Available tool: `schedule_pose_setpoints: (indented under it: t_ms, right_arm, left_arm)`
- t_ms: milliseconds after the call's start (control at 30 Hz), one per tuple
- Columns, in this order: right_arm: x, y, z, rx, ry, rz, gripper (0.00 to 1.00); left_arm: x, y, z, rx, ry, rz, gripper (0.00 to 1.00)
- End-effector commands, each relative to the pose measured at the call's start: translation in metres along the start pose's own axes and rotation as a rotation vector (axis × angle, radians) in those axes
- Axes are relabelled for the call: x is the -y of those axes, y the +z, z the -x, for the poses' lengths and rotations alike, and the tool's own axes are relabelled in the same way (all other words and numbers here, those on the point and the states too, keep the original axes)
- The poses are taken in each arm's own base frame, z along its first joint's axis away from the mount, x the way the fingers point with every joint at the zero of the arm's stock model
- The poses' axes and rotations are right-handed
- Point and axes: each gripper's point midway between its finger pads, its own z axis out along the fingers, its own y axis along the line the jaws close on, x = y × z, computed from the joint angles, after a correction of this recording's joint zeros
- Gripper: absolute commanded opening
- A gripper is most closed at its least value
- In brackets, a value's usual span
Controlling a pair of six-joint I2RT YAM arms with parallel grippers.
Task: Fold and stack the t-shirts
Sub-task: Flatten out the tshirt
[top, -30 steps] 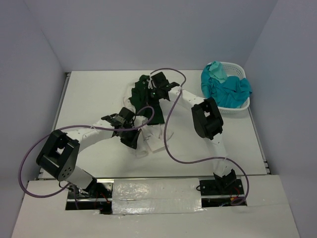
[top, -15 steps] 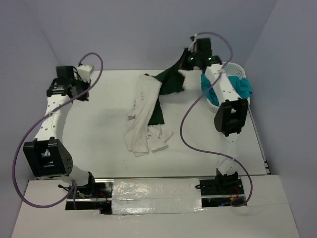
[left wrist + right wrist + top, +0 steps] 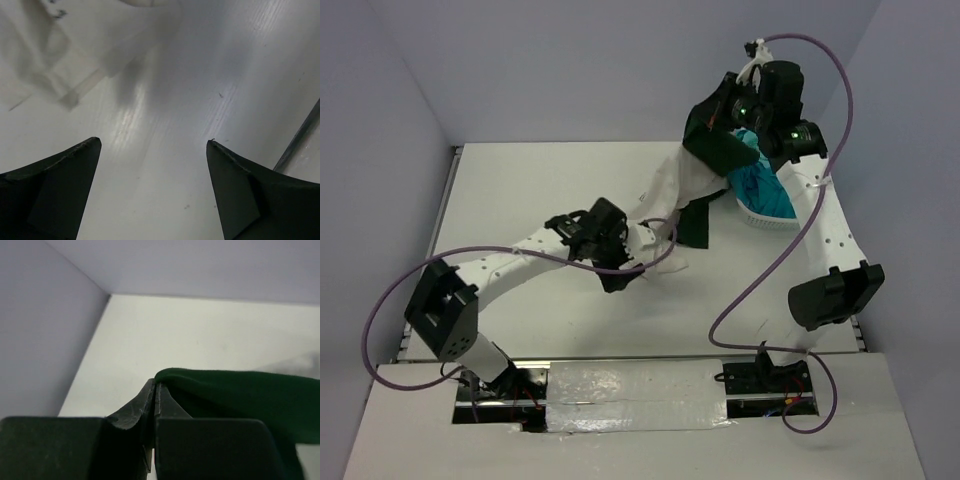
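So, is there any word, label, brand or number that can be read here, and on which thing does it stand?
No text can be read.
On the white t-shirt: a few dark print marks, seen in the left wrist view, too blurred to read.
On the basket and the table: no writing visible.

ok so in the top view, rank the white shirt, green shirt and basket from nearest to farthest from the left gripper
1. The white shirt, just to the right of the left gripper, its near end close by the fingers.
2. The green shirt, farther right, past the white one.
3. The basket, far right corner, with the teal shirt in it.
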Motion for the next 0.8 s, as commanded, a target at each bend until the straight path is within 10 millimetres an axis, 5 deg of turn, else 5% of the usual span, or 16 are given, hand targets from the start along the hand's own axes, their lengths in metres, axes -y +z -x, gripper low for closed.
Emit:
schedule_pose_setpoints:
  t_ms: [0,67,167,333,600,767]
  right_arm:
    - [0.025,0.006,-0.036,-0.066,0.033,-0.049,0.00]
    - [0.033,0.005,-0.049,-0.084,0.036,-0.069,0.00]
    - [0.040,0.001,-0.058,-0.102,0.029,-0.090,0.00]
    - [0.053,-0.005,-0.065,-0.107,0.032,-0.109,0.00]
    - [0.067,-0.001,-0.077,-0.133,0.049,-0.126,0.00]
    - [0.073,-0.001,-0.076,-0.130,0.041,-0.148,0.00]
  left_arm:
    - [0.002,0.028,0.015,0.021,-0.025,0.015,0.99]
    - [-0.007,0.042,0.014,0.002,-0.061,0.047,0.99]
    - [-0.050,0.060,0.004,-0.034,-0.146,0.176,0.94]
    - [-0.105,0.050,-0.013,-0.005,-0.254,0.261,0.72]
    - [-0.091,0.070,0.011,0.047,-0.208,0.085,0.82]
    - [-0.074,0.085,-0.003,0.012,-0.207,0.005,0.83]
